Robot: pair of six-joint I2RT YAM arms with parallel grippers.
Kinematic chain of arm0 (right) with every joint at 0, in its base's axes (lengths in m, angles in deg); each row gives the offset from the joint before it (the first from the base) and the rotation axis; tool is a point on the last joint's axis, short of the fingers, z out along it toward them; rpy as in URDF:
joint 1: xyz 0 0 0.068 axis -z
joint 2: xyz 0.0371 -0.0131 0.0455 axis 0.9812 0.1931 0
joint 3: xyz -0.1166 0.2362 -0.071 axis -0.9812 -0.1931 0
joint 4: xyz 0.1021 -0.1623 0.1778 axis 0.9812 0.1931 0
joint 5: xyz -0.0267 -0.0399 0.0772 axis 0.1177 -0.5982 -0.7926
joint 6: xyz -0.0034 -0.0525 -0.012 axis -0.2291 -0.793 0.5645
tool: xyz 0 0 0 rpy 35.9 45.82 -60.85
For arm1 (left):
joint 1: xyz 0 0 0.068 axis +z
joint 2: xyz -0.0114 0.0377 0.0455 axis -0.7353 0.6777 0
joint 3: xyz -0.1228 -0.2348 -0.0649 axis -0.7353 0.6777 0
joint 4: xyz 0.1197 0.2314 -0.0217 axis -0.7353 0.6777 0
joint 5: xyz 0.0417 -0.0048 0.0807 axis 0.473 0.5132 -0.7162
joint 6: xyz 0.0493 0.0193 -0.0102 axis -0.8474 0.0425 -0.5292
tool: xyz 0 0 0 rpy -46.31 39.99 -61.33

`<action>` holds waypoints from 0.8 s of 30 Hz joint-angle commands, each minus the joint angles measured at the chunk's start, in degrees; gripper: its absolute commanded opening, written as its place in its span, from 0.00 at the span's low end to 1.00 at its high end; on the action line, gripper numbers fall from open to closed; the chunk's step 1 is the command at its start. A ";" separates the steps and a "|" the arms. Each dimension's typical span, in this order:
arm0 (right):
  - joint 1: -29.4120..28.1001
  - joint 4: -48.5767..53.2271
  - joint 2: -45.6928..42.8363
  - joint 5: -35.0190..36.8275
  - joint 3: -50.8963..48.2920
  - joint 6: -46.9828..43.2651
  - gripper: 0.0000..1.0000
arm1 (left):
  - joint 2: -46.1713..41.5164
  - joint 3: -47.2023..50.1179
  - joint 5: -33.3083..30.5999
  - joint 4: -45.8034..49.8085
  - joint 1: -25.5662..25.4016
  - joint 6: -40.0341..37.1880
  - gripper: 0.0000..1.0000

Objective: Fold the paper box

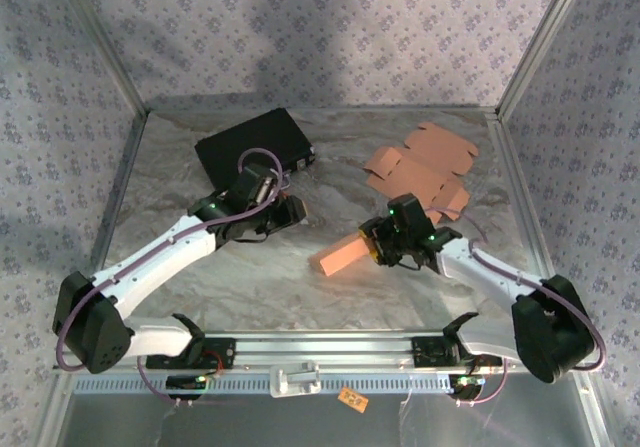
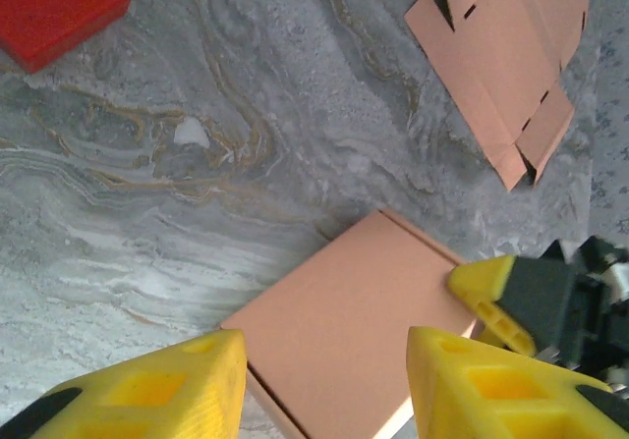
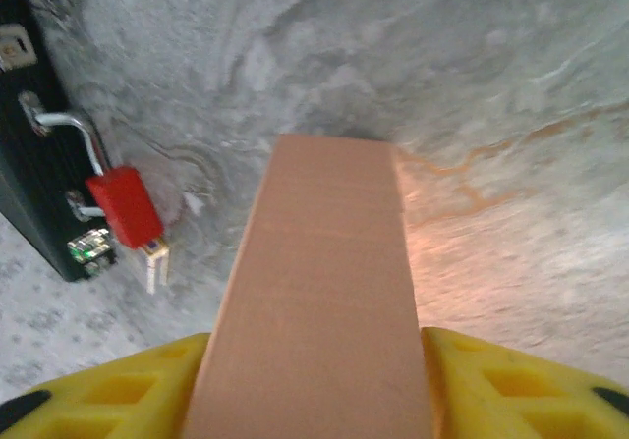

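While right hand (image 3: 313, 392) clamps closed paper box (image 3: 324, 282), left hand (image 2: 326, 385) spread apart, empty.

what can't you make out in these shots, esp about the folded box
- Right wrist view: the folded box runs off the bottom edge between the fingers of the right gripper, so its near end is unseen.
- Left wrist view: the right gripper covers one corner of it.
- Top view: the flat cardboard sheets overlap, so their count is unclear.
- Top view: the orange tag is too small to read.
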 commanded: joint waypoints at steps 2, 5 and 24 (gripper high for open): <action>0.93 1.25 -2.72 0.51 -4.19 -5.40 0.65 | -0.80 0.06 -0.04 2.24 1.09 -0.69 0.46; 2.36 6.86 -4.19 -1.06 -3.14 -7.37 0.73 | -0.64 -0.23 0.11 2.18 1.56 -1.17 0.45; 7.44 45.29 21.67 -0.55 34.32 -82.60 0.65 | -13.20 9.45 12.39 -0.28 1.32 -16.51 0.40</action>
